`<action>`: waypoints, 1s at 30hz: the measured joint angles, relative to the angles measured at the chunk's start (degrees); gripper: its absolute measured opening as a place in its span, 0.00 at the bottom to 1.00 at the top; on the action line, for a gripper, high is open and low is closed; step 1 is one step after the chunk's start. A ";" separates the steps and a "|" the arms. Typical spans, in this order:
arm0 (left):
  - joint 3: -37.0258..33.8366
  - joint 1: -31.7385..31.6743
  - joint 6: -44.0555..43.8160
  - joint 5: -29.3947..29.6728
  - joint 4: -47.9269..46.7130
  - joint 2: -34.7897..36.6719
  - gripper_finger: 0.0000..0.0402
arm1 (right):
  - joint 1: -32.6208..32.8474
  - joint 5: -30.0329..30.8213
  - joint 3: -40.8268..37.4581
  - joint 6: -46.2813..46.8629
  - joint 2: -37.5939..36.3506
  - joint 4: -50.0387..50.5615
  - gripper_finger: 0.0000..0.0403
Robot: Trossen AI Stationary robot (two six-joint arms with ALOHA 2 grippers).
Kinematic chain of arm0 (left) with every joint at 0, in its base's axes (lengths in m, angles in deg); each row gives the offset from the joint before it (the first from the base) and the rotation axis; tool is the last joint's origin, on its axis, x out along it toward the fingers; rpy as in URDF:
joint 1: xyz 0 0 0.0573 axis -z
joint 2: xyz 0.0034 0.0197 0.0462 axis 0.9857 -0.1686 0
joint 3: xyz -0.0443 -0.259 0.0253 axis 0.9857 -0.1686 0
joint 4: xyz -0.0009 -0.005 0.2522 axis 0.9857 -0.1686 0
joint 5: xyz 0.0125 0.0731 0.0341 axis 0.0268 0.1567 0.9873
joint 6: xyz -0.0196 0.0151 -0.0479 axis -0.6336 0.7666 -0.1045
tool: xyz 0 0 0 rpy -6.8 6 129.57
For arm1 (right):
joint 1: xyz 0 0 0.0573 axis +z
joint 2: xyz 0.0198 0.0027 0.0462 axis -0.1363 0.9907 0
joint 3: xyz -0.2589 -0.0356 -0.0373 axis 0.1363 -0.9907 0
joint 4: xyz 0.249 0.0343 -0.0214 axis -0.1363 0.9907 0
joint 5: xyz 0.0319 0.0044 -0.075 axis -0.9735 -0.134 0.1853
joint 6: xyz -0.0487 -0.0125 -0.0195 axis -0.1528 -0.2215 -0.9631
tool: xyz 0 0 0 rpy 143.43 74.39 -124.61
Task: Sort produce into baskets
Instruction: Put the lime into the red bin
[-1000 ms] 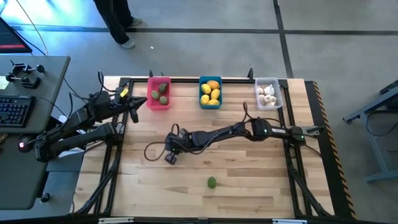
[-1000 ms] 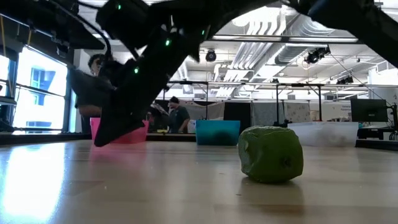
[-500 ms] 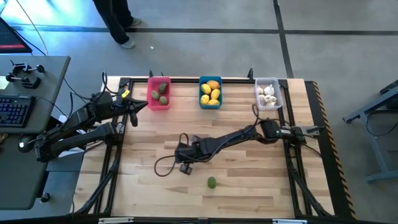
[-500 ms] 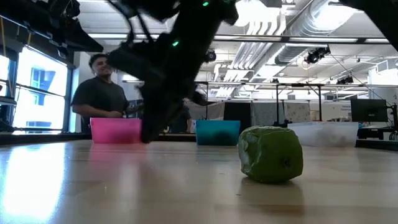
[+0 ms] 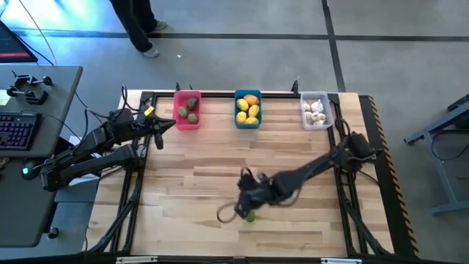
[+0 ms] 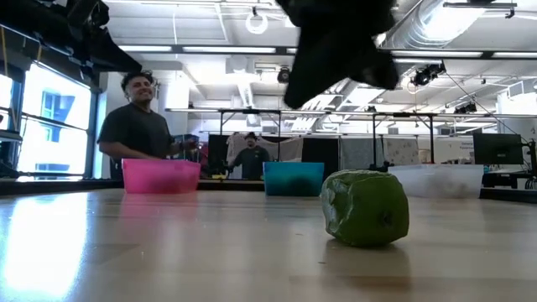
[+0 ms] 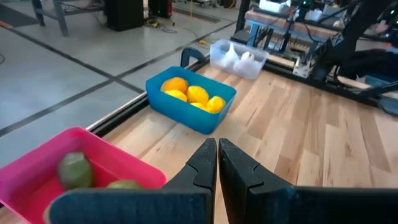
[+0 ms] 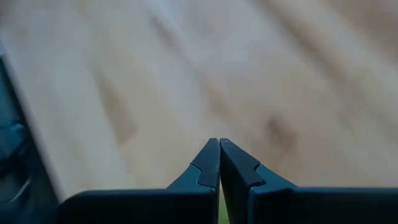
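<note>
One dark green produce piece [image 6: 365, 207] rests on its underside on the wooden table, near the front middle [image 5: 250, 216]. My right gripper [image 5: 246, 207] hangs shut above it, clear of it in the low view [image 6: 336, 50], and its fingertips [image 8: 219, 147] are closed over bare wood. Three baskets line the far edge. The pink one [image 5: 187, 110] holds green pieces, the blue one [image 5: 248, 108] yellow-orange ones, the pale one [image 5: 316, 110] white ones. My left gripper [image 7: 217, 149] waits shut near the pink basket [image 7: 93, 168], at the far left [image 5: 157, 134].
A loop of cable [image 5: 226, 214] hangs from the right arm just left of the green piece. Black frame rails [image 5: 139, 183] run along the table's sides. Two people [image 6: 138, 126] stand beyond the far edge. A desk with a keyboard [image 5: 18, 128] is left of the table.
My right gripper, shut throughout, has swept from the table's middle left toward the right and near edge, rising as it went, and now hangs over the green piece. The green piece has stayed where it was.
</note>
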 joint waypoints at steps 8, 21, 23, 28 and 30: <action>0.00 0.04 0.02 -2.01 0.02 0.05 0.01 | 8.21 3.26 0.56 9.88 0.31 -1.27 0.03; 0.00 0.04 -1.50 -2.64 -0.07 0.02 0.01 | 12.69 2.17 0.54 27.41 6.06 -2.01 0.64; 0.00 0.04 -1.53 -2.64 -0.11 0.02 0.01 | 12.61 3.11 0.55 29.78 6.90 -1.95 0.69; 0.00 0.04 -1.54 -2.64 -0.13 -0.02 0.01 | 12.23 5.91 0.54 33.07 9.69 -2.19 0.70; 0.00 0.04 -1.88 -2.64 -0.13 -0.02 0.01 | 12.03 7.23 0.54 34.20 10.24 -2.62 0.70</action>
